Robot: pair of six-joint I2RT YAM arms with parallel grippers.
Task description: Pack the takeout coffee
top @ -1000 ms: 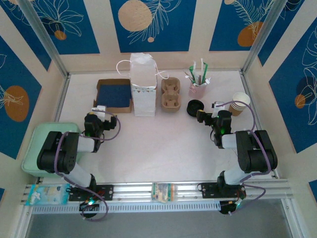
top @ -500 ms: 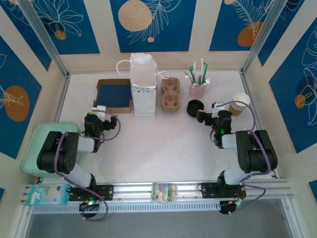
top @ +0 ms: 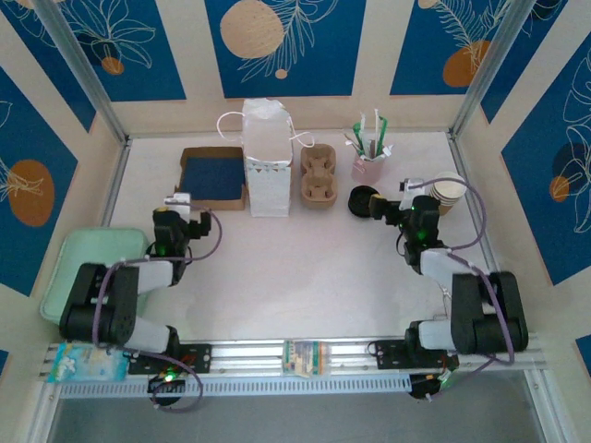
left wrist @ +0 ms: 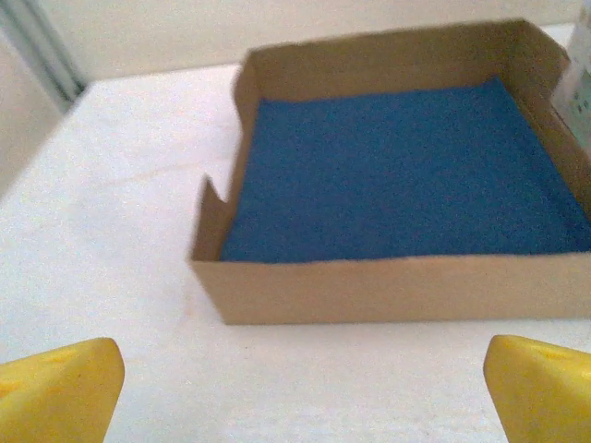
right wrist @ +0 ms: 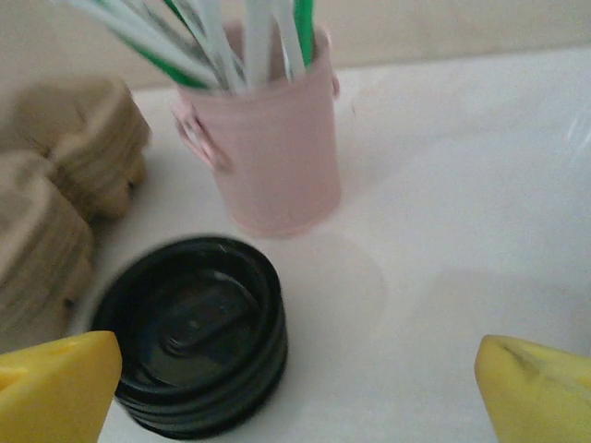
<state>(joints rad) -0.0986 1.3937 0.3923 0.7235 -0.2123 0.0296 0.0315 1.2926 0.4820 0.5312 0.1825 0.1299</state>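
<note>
Off the table's left edge, a mint-green tray (top: 66,263). Next, the left gripper (top: 181,210), jaws spread wide with nothing between them, yellow fingertips (left wrist: 57,389) at the lower corners of the wrist view, aimed at the near wall of a shallow cardboard box (left wrist: 397,286) lined in blue, close but not touching. Just right of the box, an upright white paper bag (top: 266,171) with handles, then a brown pulp cup carrier (top: 319,175). Further right, a low stack of black lids (right wrist: 199,332) on the table, with a pink bucket (right wrist: 277,157) of straws just behind. Facing the lids, the right gripper (top: 383,210), likewise spread wide and empty. At far right, a stack of lidless paper cups (top: 450,192). Whereabouts of the takeout coffee: cannot tell.
</note>
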